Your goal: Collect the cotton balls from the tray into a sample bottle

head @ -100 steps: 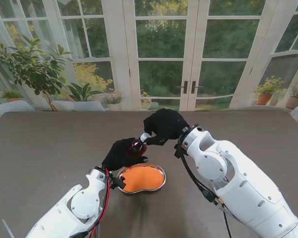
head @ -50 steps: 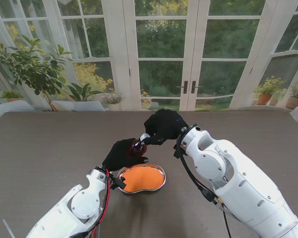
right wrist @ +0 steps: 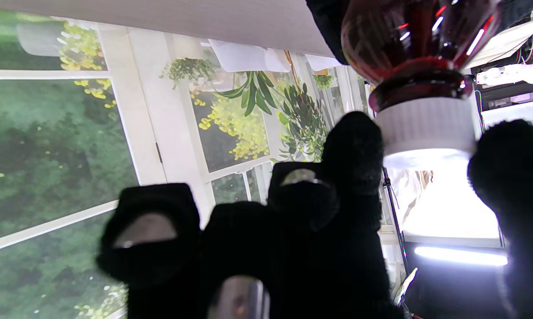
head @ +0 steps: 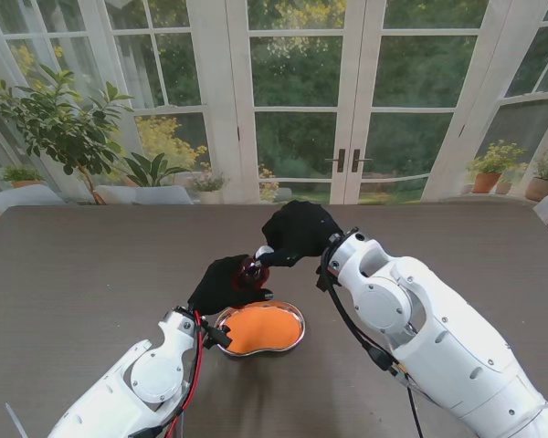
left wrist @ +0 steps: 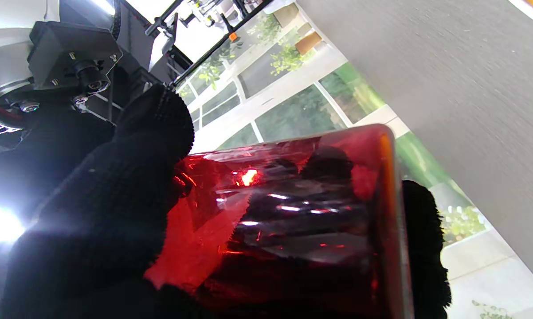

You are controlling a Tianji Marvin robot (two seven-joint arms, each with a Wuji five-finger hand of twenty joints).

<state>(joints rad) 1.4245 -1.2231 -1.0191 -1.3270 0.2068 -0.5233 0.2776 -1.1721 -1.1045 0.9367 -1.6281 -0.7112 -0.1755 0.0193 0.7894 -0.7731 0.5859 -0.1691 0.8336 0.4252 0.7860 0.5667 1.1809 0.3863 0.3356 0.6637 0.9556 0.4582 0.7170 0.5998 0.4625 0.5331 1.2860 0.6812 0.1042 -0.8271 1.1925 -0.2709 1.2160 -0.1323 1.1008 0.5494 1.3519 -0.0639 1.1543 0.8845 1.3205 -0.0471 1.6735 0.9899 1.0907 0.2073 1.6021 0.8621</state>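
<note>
Left hand: the left hand (head: 221, 283) is seen near the middle of the stand's picture, wrapped around the body of the red bottle (head: 249, 270). In its wrist picture the black fingers (left wrist: 129, 186) are pressed on the glass.
Why it is held so: the bottle is likely kept up off the table and steady, so the top can be worked on by the other hand.
Right hand: the right hand (head: 297, 233) is placed just above the middle of the stand's picture. The white cap (right wrist: 426, 128) is pinched between a finger and the thumb (right wrist: 510, 164).
Why it is pinched: the cap is probably being turned; whether on or off cannot be told.
Bottle: dark red and see-through (left wrist: 293, 212). What is inside cannot be made out through the glass.
Tray: the kidney-shaped metal tray (head: 296, 339) is set low in the middle of the stand's picture, just beside the left hand. An orange inside is seen. No cotton balls can be made out in it.
Table: the brown table (head: 91, 265) is under it all.
</note>
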